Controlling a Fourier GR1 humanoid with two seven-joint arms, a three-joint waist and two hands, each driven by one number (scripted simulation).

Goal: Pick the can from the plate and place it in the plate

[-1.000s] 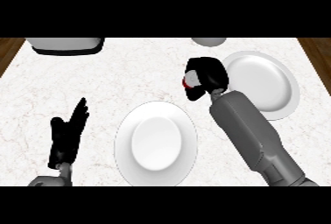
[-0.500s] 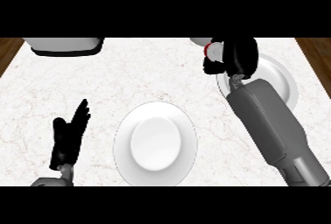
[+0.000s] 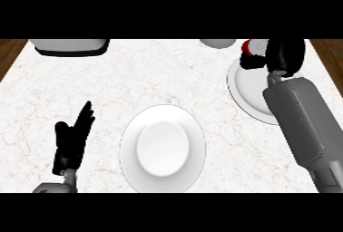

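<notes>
A red and white can [image 3: 253, 47] shows at the far right of the counter, just beyond the far rim of the right white plate [image 3: 247, 88]. My right hand [image 3: 281, 56] is beside it, fingers curled round its right side, and hides most of it. The grey right forearm crosses that plate and covers much of it. A second white plate [image 3: 162, 147] lies bare in the middle near the front. My left hand [image 3: 72, 142] rests open at the front left, fingers up, well away from both plates.
A dark-edged white appliance [image 3: 70, 46] stands at the back left. A pale round object [image 3: 218, 42] sits at the back edge, left of the can. Wooden floor shows beyond the counter's left and right corners.
My right hand has moved away from me and to the right, from beside the right plate's left edge to its far rim, the can going with it. The left hand stayed still.
</notes>
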